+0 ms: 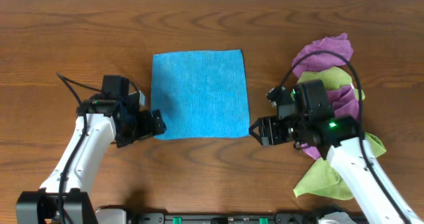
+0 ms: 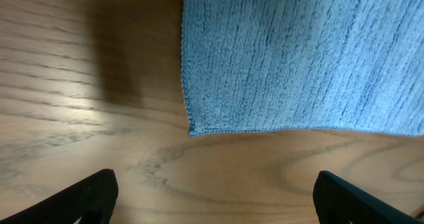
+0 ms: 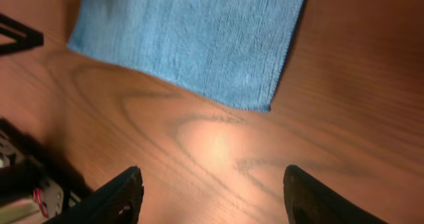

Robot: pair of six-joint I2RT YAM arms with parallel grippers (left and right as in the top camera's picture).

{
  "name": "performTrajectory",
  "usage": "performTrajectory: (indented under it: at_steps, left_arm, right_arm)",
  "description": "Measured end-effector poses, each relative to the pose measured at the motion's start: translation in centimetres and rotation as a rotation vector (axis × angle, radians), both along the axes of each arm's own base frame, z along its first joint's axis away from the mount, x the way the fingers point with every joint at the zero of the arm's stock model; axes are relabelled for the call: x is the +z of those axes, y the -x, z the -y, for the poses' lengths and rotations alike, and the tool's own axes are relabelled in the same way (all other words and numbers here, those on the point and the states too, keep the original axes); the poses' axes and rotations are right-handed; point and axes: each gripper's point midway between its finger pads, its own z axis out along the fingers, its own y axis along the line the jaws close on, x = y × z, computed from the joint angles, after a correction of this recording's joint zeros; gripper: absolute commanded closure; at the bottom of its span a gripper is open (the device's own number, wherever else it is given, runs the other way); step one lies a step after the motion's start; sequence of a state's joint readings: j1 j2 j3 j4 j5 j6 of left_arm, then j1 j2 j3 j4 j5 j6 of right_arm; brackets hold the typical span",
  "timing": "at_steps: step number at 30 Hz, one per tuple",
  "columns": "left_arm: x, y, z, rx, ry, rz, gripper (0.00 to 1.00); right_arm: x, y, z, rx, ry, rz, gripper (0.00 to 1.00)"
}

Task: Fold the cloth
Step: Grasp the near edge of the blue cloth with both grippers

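The blue cloth [image 1: 200, 93] is lying flat and fully spread at the middle of the table [image 1: 66, 32], and nothing is being gripped. The left gripper [image 1: 158, 123] is being held just off the cloth's near left corner with its fingers wide apart. The right gripper [image 1: 256, 132] is being held just off the near right corner, likewise spread and empty. 2 risks are being judged likely: a shallow pinch may catch only the hem, which could slip free, and 1 arm being lifted ahead of the other may skew the fold. The pile of purple and green cloths [image 1: 328, 71] under the right arm may also be dragged along
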State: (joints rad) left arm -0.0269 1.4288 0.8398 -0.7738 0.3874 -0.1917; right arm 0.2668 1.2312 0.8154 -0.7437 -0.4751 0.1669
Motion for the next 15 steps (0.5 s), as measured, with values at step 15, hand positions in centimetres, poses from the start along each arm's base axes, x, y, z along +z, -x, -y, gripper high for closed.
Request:
performTrajectory:
  at_steps: [15]
  left_arm:
    - [-3.6, 1.0, 1.9, 0.014, 0.131, -0.039, 0.06]
  right_arm:
    - [-8.8, -0.3, -0.1, -0.007, -0.086, -0.181, 0.37]
